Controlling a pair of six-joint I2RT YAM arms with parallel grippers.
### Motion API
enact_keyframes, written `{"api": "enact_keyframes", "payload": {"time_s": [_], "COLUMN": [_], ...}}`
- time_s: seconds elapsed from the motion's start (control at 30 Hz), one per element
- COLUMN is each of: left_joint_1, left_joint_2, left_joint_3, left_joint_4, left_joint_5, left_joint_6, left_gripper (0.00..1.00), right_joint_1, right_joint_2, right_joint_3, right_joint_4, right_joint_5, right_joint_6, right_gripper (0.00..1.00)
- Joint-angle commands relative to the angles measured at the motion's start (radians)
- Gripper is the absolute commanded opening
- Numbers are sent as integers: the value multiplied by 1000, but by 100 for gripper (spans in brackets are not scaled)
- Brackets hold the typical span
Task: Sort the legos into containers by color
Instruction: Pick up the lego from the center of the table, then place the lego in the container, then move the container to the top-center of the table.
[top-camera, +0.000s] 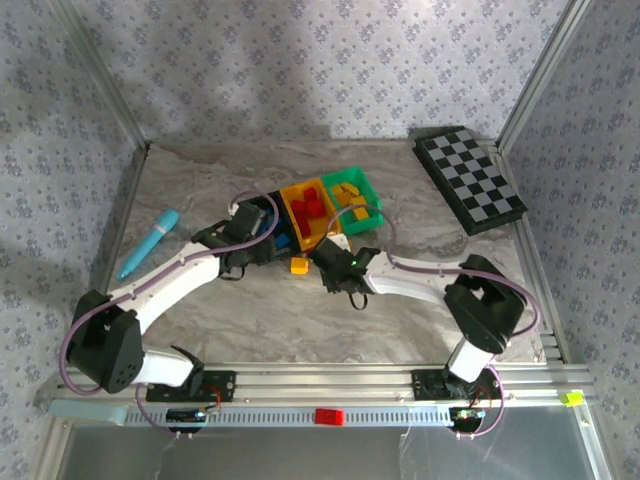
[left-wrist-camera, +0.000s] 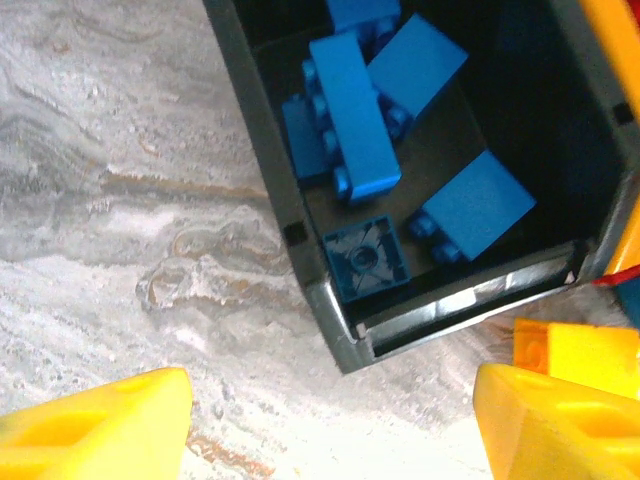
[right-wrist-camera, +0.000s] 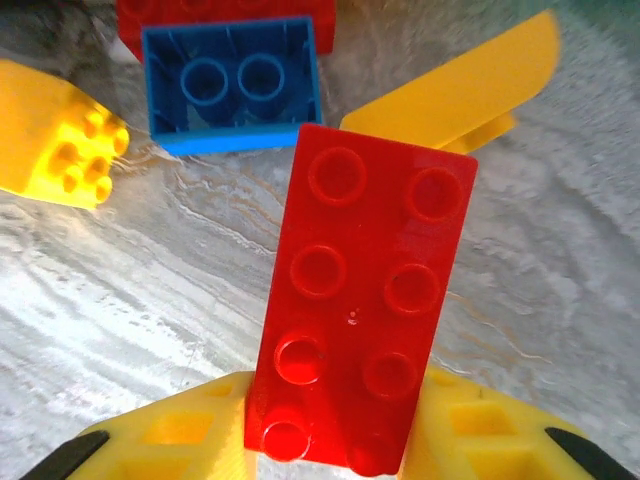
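Plainly, the right gripper (right-wrist-camera: 335, 400) is clamped on the near end of a red brick (right-wrist-camera: 365, 290), one finger against each long side. The brick's long axis therefore runs straight out from the jaws toward the far edge of the tabletop (right-wrist-camera: 120, 300). Just past its free end lies a blue brick (right-wrist-camera: 230, 85), studs down, and left of that a yellow brick (right-wrist-camera: 55, 135), both loose.

Beyond them, toward the far edge and a little left, stands the yellow bin (top-camera: 302, 187), which holds the other reds. It is the middle of three, with the green bin (top-camera: 352, 176) on its right and the black bin (left-wrist-camera: 255, 130) on its left.

The right arm is the nearer one, so I judge the carry short: up, forward, over the near rim. Room looks tight on the left. There the left gripper (left-wrist-camera: 330, 385), fingers wide apart and empty, hangs over the black bin's near corner and its blue bricks (left-wrist-camera: 350, 110). The green side looks freer.
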Motion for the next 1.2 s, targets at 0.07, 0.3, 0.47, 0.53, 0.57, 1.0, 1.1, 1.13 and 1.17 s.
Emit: {"api": "enact_keyframes", "payload": {"time_s": [0.07,0.3,0.47,0.53,0.57,1.0,1.1,1.13,1.17], "left_joint_1": [5,4,7,7,8,31,48,55,60], "left_joint_2": [-18,-17,18,41,58,252,289,303,314], "left_joint_3": [-32,-126,-106,-101,-98,-1,26,37,47], "left_joint_4": [19,99,103,113,119,164,168,169,169], "left_joint_5": [38,86,59,58,55,64,68,70,71], "left_joint_6": [-38,-82,-74,-72,-71,-29,-10,-5,-1], "left_gripper": [73,71,70,70,70,66,66,66,66], "right_joint_1": [-27,-161,-205,-219,-225,-222,-205,-201,-199], "right_joint_2": [-98,-31,107,159,184,184,146,136,130], "right_joint_3": [-20,141,337,388,409,370,301,280,262], "right_joint_4": [-1,55,40,32,29,26,30,33,34], "right_joint_5": [36,-101,-169,-184,-190,-247,-252,-254,-255], "right_joint_6": [-44,-161,-209,-218,-220,-255,-254,-253,-251], "right_gripper": [37,38,40,41,43,66,64,64,63]}}
